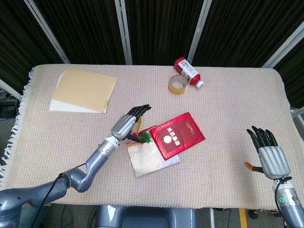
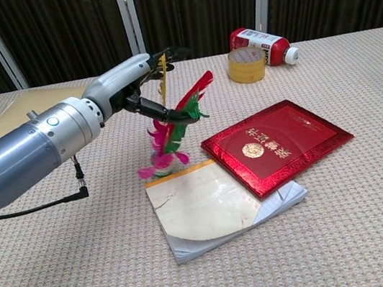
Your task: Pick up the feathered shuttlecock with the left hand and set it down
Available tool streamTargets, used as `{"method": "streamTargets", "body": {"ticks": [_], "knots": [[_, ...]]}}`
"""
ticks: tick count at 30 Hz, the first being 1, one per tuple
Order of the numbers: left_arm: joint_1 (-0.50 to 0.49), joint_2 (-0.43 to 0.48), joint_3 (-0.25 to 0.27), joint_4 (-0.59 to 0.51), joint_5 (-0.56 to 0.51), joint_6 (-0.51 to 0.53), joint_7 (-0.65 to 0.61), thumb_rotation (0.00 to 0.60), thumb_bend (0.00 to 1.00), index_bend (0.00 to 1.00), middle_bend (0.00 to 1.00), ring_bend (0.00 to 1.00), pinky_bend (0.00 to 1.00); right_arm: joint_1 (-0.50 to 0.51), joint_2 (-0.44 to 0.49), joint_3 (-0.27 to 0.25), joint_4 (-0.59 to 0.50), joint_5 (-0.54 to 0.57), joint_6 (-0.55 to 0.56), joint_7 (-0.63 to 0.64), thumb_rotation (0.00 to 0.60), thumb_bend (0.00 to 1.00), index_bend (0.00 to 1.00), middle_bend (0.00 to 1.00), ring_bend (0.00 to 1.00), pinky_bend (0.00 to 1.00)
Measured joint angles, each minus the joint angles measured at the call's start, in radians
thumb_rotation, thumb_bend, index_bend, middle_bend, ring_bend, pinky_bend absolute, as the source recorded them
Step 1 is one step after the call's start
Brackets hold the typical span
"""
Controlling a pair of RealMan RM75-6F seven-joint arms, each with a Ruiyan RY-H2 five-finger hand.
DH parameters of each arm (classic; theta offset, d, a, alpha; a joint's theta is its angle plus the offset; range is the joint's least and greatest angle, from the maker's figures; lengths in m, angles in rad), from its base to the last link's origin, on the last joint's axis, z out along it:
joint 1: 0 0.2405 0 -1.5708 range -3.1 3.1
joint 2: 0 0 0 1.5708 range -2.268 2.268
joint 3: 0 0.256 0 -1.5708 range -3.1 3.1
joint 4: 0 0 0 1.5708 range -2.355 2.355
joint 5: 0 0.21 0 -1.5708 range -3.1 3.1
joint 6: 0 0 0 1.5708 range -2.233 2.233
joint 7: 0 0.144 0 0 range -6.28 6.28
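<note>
the left hand [image 2: 140, 86] reaches over the middle of the table and grips the feathered shuttlecock [image 2: 172, 133] by its feathers — the fingers are curled around the red, green and yellow plumes, with the fingertips stretched forward past them. the shuttlecock hangs tilted, its pink base low, right at the far-left edge of the notepad [image 2: 209, 206]; whether the base touches the pad or the cloth cannot be told. in the head view the same hand [image 1: 129, 124] sits just left of the red booklet [image 1: 177, 135], with the feathers [image 1: 141, 137] peeking out beneath the fingers.

the red booklet lies partly on top of the notepad, covering its far-right corner. the right hand [image 1: 270, 154] is well apart at the right edge of the table, holding nothing, fingers straight and slightly spread, palm down.

at the far side of the woven tablecloth [image 1: 228, 104] a roll of tape [image 1: 177, 84] stands just beside a red bottle [image 1: 187, 71] lying on its side. a tan folder [image 1: 85, 90] lies at the far left — on top of a sheet of white paper.
</note>
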Motion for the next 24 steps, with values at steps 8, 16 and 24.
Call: {"method": "streamTargets", "body": {"ticks": [8, 16, 24], "knots": [[0.089, 0.206, 0.03, -0.283, -0.067, -0.049, 0.161, 0.488, 0.04, 0.0, 0.0, 0.0, 0.0, -0.004, -0.003, -0.007, -0.009, -0.023, 0.021, -0.008, 0.6, 0.07, 0.0, 0.0, 0.0, 0.0], [0.128, 0.216, 0.003, -0.281, -0.062, 0.018, 0.146, 0.487, 0.12, 0.16, 0.0, 0.0, 0.0, -0.002, -0.007, -0.007, 0.0, -0.021, 0.014, -0.001, 0.6, 0.07, 0.0, 0.0, 0.0, 0.0], [0.167, 0.25, -0.002, -0.303, -0.023, 0.063, 0.139, 0.489, 0.07, 0.07, 0.0, 0.0, 0.0, -0.005, -0.007, -0.011, -0.004, -0.033, 0.028, -0.004, 0.6, 0.07, 0.0, 0.0, 0.0, 0.0]]}}
